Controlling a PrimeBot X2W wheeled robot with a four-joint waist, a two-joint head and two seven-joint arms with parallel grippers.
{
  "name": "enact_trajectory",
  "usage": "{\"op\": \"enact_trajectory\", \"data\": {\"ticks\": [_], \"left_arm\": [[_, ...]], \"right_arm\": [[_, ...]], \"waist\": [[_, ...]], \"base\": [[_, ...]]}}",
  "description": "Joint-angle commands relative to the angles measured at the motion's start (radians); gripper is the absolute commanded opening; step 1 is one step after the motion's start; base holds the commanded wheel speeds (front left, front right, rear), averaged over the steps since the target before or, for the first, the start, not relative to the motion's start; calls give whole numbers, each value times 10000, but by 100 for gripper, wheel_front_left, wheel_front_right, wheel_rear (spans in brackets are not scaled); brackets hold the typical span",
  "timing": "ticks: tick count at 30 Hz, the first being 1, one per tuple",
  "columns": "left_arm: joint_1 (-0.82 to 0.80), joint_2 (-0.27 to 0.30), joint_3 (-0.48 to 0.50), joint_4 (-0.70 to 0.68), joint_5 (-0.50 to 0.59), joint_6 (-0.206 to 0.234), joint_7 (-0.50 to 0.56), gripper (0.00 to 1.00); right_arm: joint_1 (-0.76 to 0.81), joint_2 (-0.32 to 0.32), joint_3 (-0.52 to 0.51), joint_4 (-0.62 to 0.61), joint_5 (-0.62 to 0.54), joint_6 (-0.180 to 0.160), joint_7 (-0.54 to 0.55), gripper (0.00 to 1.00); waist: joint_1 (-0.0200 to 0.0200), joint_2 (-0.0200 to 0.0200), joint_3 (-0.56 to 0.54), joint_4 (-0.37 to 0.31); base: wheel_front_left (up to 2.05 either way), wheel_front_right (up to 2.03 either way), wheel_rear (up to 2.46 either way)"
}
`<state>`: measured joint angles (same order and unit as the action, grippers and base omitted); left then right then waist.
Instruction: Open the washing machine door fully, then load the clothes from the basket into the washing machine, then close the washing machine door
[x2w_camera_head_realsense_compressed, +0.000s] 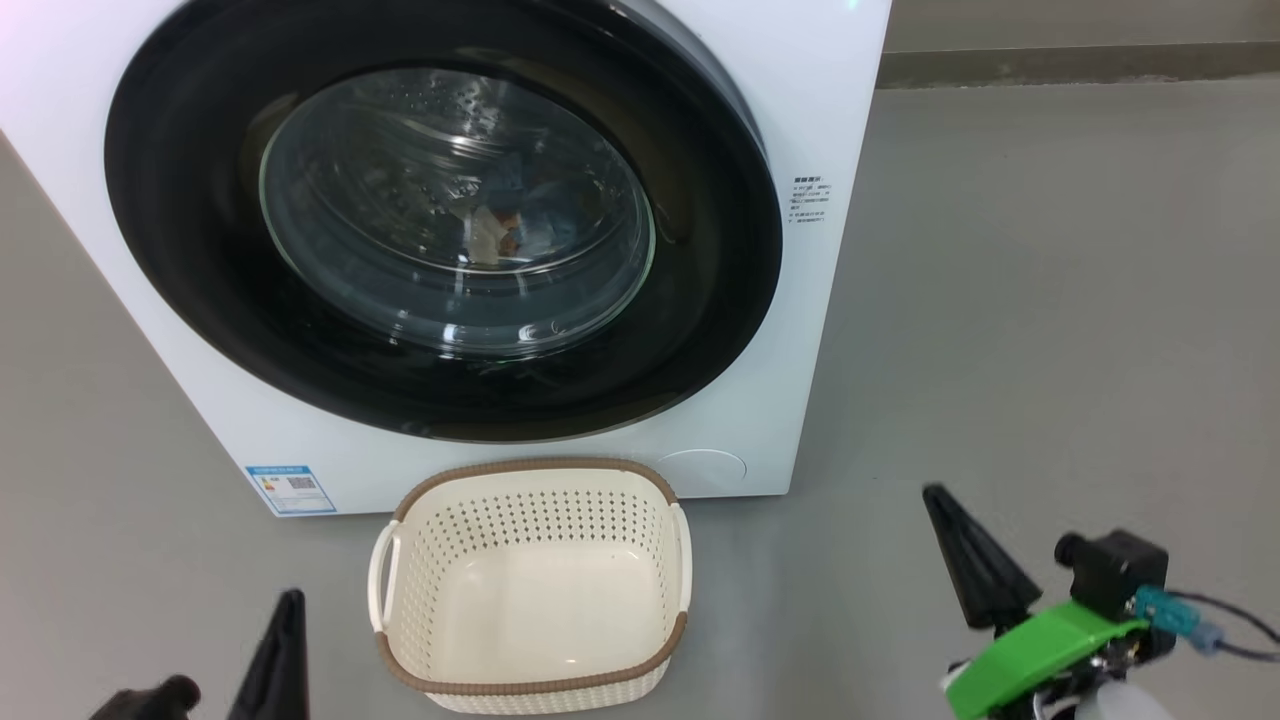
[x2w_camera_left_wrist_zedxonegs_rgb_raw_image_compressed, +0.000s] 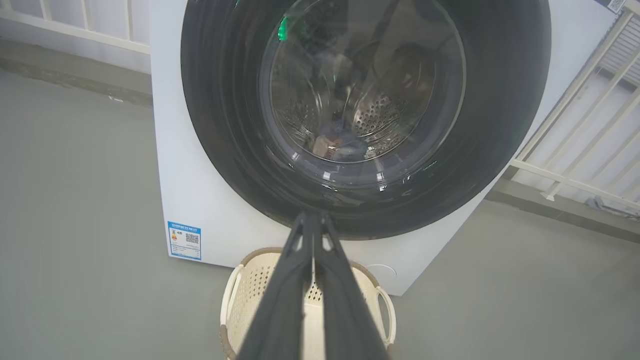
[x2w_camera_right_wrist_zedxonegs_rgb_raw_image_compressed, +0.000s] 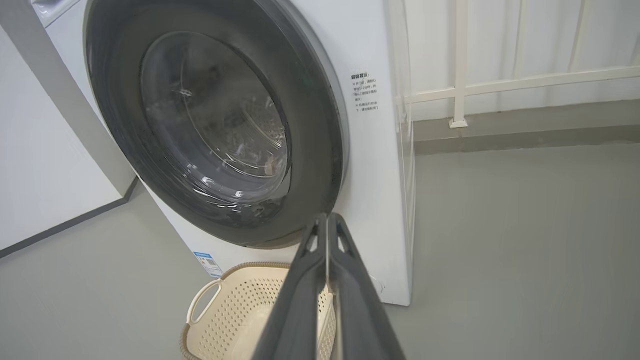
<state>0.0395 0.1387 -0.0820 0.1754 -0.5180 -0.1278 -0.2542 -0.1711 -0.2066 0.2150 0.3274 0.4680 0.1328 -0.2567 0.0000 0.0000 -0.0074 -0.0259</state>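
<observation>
basket (x2w_camera_head_realsense_compressed: 530, 520) between pinched jaws, closed door (x2w_camera_head_realsense_compressed: 455, 210) beyond

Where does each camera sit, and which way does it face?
Head view: on the head, facing forward and down at the washing machine door and basket; left pincer and right pincer at the bottom corners.
Left wrist view: on that wrist, facing the door along the shut left pincer.
Right wrist view: on that wrist, facing the door obliquely along the shut right pincer.
All share door and basket.
</observation>
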Motion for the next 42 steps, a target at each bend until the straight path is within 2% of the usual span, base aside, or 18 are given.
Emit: {"op": "enact_trajectory", "data": {"ticks": [1, 5, 11, 42], "left_arm": [[-111, 70, 80, -102, -251, 2, 74, 0], [-139, 49, 124, -91, -518, 4, 162, 0], [-209, 6, 211, -54, -1046, 12, 335, 0], [-578, -220, 671, 166, -3763, 10, 1233, 0]], "right_arm": [[-102, -6, -86, -158, 264, 0, 76, 0], [-79, 28, -161, -180, 545, -1, 163, 0], [-49, 96, -308, -204, 1102, -2, 334, 0], [114, 460, -1078, -354, 3964, -7, 1217, 0]], "waist": [[2, 0, 0, 6], [15, 0, -11, 12], [1, 0, 6, 25], [0, 0, 26, 89]], "base": [[0, 0, 0], [0, 0, 0], [0, 0, 0], [0, 0, 0]]}}
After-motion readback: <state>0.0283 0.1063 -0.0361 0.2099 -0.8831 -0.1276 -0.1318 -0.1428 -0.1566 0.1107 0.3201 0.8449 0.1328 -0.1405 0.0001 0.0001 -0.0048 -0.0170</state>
